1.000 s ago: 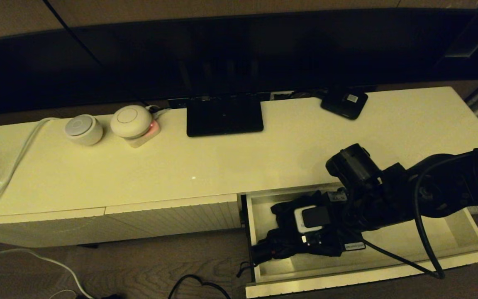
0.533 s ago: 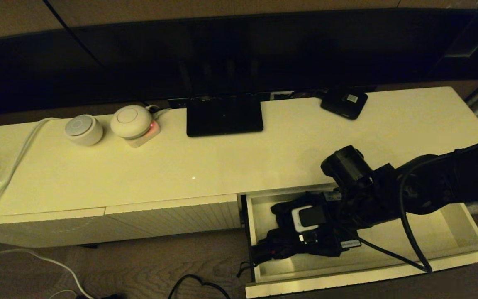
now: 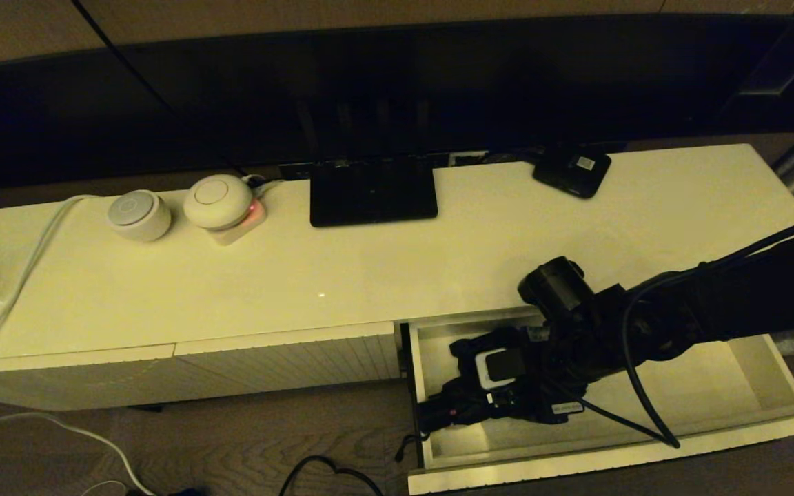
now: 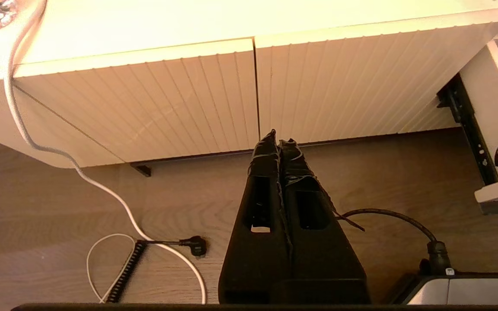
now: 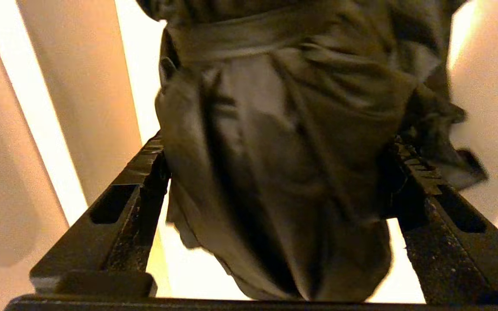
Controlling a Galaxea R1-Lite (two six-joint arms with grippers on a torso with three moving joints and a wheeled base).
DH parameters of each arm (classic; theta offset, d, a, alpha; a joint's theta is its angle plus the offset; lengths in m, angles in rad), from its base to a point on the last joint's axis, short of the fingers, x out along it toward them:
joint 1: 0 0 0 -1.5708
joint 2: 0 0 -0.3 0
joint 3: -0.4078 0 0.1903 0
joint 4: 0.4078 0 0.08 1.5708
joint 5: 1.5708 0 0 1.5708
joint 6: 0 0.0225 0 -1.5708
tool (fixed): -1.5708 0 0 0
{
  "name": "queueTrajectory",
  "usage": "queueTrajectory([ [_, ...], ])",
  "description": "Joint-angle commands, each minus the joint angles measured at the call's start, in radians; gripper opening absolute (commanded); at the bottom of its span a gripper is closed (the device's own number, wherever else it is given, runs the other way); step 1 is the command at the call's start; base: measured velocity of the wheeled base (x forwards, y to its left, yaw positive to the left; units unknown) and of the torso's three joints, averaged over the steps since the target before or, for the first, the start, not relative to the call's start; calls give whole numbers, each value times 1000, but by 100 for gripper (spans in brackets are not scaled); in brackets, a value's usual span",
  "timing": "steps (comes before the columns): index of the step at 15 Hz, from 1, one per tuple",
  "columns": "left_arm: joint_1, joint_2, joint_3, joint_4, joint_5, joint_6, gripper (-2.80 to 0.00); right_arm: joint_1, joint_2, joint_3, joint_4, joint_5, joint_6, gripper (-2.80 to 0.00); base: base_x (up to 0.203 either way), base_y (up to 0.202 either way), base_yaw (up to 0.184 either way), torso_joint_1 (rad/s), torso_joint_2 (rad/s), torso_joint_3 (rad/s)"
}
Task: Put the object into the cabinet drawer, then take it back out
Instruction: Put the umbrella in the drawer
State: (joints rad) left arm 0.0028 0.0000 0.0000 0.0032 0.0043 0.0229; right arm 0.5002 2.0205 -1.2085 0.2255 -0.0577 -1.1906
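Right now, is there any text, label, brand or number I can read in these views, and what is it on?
No text is legible.
White label on the small black box at the cabinet top's back: too small to read.
White tag on the right claw, over the umbrella in the open drawer: unreadable.
Round white devices: no visible print.

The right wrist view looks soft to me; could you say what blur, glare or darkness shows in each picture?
Right wrist view: umbrella fabric smeared and close, drawer wall glaring behind. Head view: dim amber light, umbrella and right gripper merging into one dark mass. Left wrist view: sharp, evenly lit, left gripper crisp.
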Motion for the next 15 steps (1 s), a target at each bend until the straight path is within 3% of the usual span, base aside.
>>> queueTrajectory([
  [1,0,0,3,0,0,0,-280,0,17,8,1,-1,-4,0,0,0,0,0,0,0],
  [2,0,0,3,0,0,0,-280,-2,17,9,1,-1,-4,-280,0,0,0,0,0,0],
  [11,0,0,3,0,0,0,-280,-6,-18,48,-4,-9,-9,-280,0,0,0,0,0,0],
  [15,0,0,3,0,0,0,-280,-49,-80,94,-4,-28,-27,-280,0,0,0,0,0,0],
])
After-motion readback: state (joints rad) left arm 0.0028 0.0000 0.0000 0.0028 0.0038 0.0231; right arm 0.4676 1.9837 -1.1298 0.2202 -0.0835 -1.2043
